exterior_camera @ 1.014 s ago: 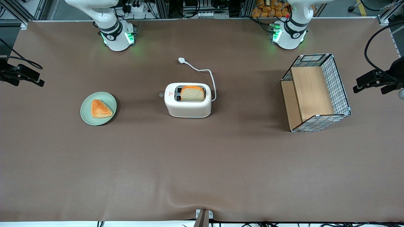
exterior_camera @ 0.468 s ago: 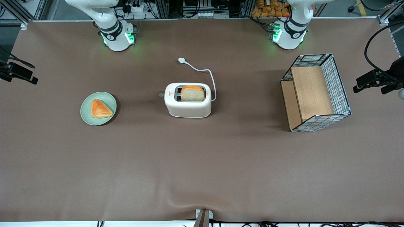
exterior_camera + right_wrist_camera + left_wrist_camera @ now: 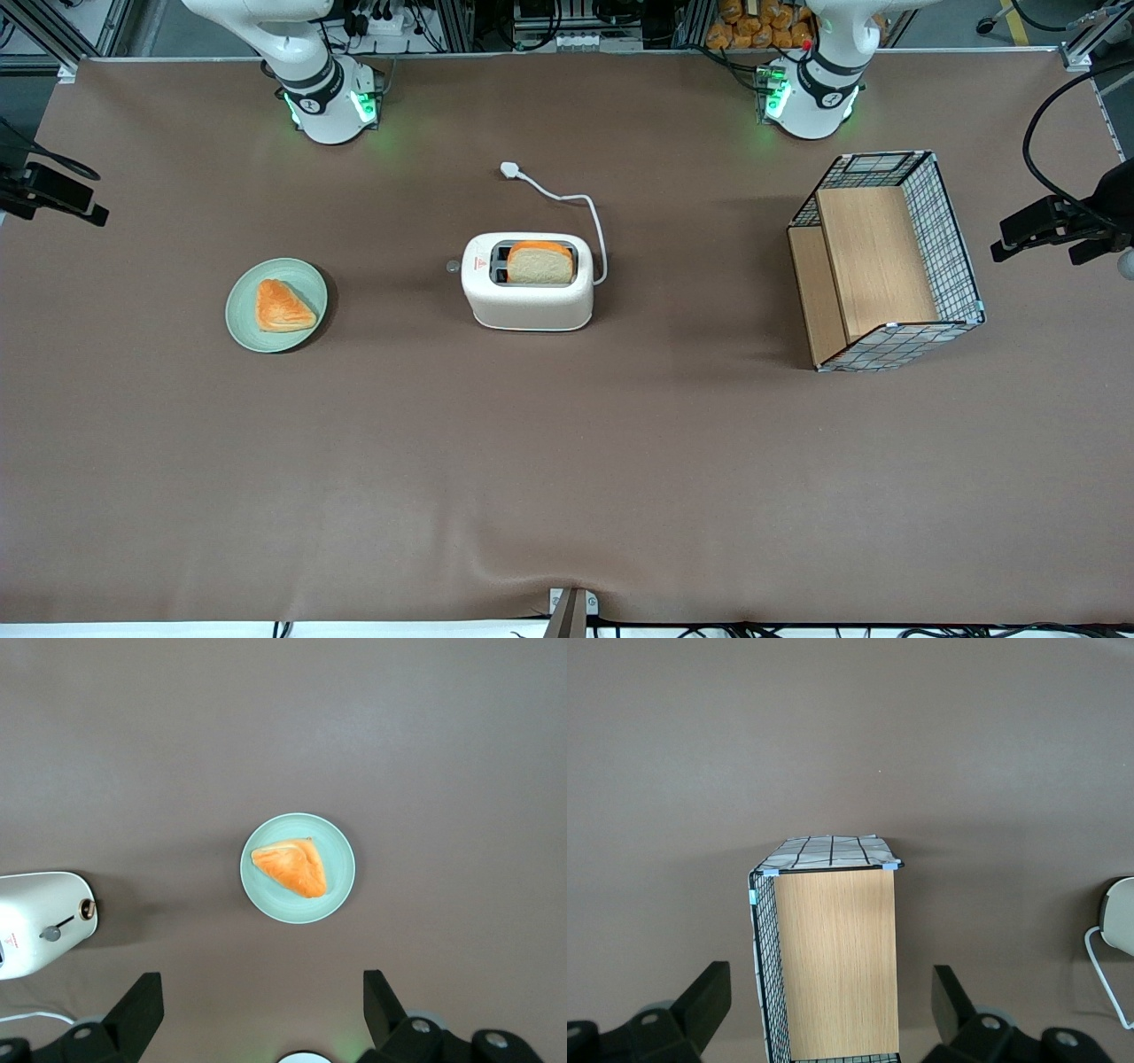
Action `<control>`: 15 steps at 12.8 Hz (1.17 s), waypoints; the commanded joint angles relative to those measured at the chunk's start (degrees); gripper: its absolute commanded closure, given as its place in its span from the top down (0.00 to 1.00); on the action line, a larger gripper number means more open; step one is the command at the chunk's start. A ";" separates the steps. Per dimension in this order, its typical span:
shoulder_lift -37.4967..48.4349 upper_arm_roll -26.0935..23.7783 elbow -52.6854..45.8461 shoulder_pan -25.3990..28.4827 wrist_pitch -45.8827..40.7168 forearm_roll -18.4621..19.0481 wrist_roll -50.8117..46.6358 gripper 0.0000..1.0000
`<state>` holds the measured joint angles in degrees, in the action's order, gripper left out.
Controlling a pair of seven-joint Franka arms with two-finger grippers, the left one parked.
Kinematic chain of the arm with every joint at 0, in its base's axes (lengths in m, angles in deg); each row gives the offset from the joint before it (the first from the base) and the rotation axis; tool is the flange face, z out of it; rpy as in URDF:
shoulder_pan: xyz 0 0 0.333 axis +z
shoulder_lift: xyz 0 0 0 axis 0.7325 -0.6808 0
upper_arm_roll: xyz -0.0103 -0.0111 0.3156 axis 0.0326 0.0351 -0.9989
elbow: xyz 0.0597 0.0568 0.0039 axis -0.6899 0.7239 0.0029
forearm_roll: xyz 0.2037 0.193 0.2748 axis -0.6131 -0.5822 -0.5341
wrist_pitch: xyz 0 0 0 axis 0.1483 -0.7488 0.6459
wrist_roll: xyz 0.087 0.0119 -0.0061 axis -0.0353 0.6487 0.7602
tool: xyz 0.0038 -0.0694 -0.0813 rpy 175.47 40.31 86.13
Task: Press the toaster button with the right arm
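Toaster (image 3: pixel 528 282), white, rounded and smooth, stands at the centre of the front view on the brown, matte worktop (image 3: pixel 567 461), with bare cloth all round it. One slice of bread (image 3: pixel 539 263) stands in its slot, and its white cord (image 3: pixel 580 206) curls to a plug higher in the frame. Toaster button (image 3: pixel 453 265), a small grey round knob, juts from the narrow end facing the working arm's end of the worktop. Between that end and the round pale-green plate (image 3: pixel 276 305) lies open surface; a triangular golden pastry (image 3: pixel 283 307) rests on the plate. Right arm's hand (image 3: pixel 264 1005) hangs high above the plate, at the left edge of the front view, its two black fingers (image 3: pixel 135 1010) spread wide and holding nothing. Wire-mesh basket (image 3: pixel 889 259) with wooden panels stands toward the parked arm's end.
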<state>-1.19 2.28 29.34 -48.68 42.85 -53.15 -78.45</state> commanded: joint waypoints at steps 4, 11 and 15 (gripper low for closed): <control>1.78 -2.85 1.87 -1.40 0.11 4.54 4.16 1.00; 1.78 -2.94 1.96 -2.01 -0.15 3.67 2.23 1.00; 1.87 -2.85 1.96 -2.28 -0.33 1.39 -1.02 1.00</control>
<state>-1.13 0.66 29.56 -49.45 42.48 -50.24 -77.36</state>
